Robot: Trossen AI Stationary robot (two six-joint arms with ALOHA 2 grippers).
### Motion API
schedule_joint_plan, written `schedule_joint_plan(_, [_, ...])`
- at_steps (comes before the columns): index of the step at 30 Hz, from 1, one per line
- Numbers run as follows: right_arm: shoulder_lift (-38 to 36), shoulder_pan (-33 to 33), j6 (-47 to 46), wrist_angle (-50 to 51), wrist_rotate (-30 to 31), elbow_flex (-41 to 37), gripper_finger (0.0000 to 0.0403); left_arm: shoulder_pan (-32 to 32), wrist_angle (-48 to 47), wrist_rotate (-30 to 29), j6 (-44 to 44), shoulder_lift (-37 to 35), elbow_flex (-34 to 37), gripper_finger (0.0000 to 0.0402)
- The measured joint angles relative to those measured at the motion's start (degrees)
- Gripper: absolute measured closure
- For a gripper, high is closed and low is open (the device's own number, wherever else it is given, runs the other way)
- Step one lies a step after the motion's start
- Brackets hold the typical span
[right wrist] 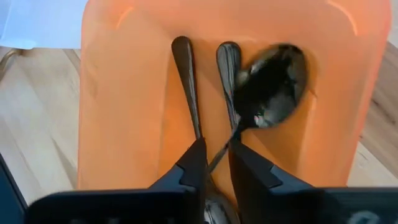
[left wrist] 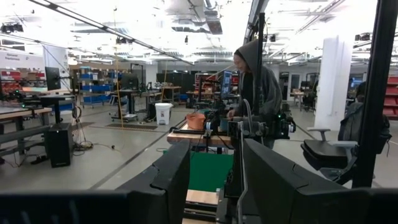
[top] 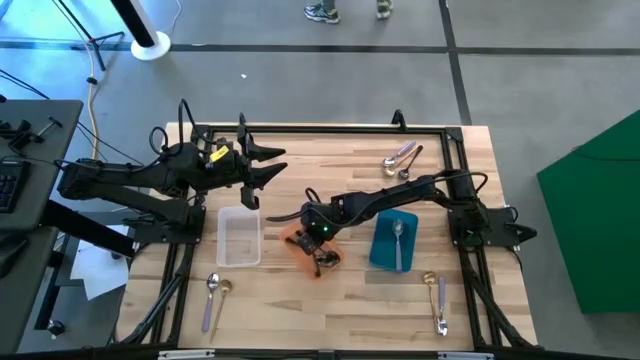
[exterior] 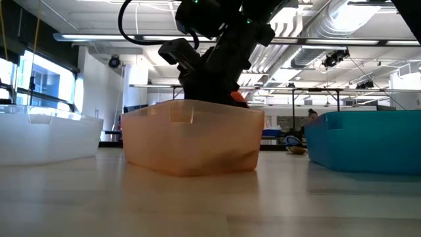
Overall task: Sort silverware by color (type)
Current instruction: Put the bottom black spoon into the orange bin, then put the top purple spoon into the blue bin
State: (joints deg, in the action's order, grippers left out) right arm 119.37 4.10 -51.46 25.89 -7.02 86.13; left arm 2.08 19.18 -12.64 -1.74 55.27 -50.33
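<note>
Right up against the wrist lens, the right gripper (right wrist: pixel 214 163) hangs low inside the orange tray (right wrist: pixel 124 112), its two dark fingers (right wrist: pixel 189 168) parted only a sliver, and a black spoon (right wrist: pixel 268 87) runs its thin handle straight into that gap. Whether the fingers pinch the handle or have just let it go, I cannot tell. Its bowl lies tilted toward one o'clock, overlapping the handle end of a second dark spoon (right wrist: pixel 227 68); a third dark handle (right wrist: pixel 185 74) lies just beside that one, at eleven o'clock from the fingers.

From overhead, the orange tray (top: pixel 297 240) sits mid-table with the right gripper (top: pixel 322 256) over it. At three o'clock stands the blue tray (top: pixel 383 250), one silver spoon (top: pixel 398 240) inside. At nine o'clock stands the clear tray (top: pixel 239 236).

Loose spoons ring the table: a pair (top: pixel 402 156) at one o'clock, lilac-handled and silver; a gold and a silver one (top: pixel 437 300) at five o'clock; another pair (top: pixel 216 297) at seven o'clock.

Over at ten o'clock the left gripper (top: pixel 262 172) hovers above the table's far edge, fingers (left wrist: pixel 168 177) apart, holding nothing. Beyond it a person in a grey hoodie (left wrist: pixel 254 81) stands at another bench.
</note>
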Motion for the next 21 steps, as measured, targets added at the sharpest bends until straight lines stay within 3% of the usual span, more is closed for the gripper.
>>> schedule_joint_plan(8, [-0.76,0.01,2.64,0.02,-0.08,-0.04,0.0307,-0.01,-0.02,0.00,0.00,0.00,0.00,0.0264])
schedule_joint_plan(15, [-6.84,0.70,10.47,1.13,-0.03,-0.04,0.0300,-0.02,-0.04,0.00,-0.01,0.00,0.02,0.0264])
schedule_joint_plan(21, [-15.63,1.94,17.74,9.52,6.67,-0.04,0.0300,-0.02,-0.11,-0.10,0.00,0.00,0.02,0.0264])
